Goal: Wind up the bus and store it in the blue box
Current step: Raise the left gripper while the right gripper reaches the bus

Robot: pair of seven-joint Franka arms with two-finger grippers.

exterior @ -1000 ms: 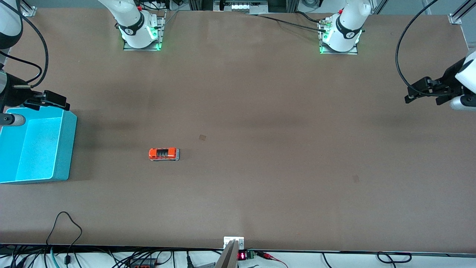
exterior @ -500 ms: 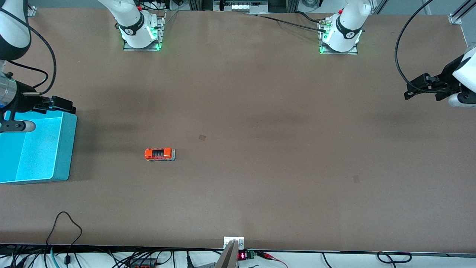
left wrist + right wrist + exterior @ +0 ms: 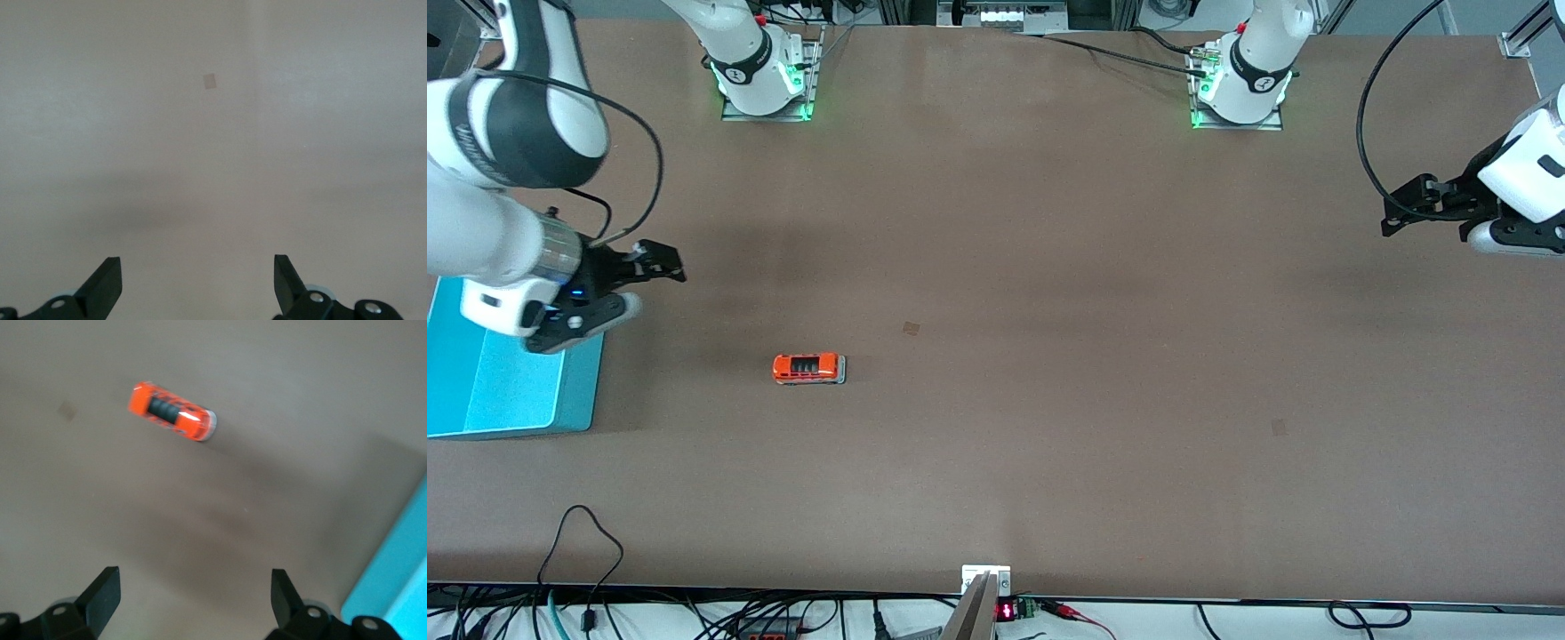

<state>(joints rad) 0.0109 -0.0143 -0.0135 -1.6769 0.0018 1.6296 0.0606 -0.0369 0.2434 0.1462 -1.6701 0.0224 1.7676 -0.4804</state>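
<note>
The right gripper point(image 3: 660, 263), jaws spread and empty, is seen at the frame's left edge above the table beside the blue box point(image 3: 511, 391). The bus point(image 3: 808, 368) lies lower and rightward of it in the frame, long axis across the picture, and is judged likeliest to be reached by this arm. At the right edge the left gripper point(image 3: 1398, 216), likewise open, is held waiting, well apart.

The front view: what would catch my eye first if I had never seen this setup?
Probably the small orange bus, standing alone on the wide brown table. Next, the bright blue box at the right arm's end of the table, with the right gripper open, above the table beside the box's edge. The left gripper is open too and waits over the left arm's end of the table.
</note>
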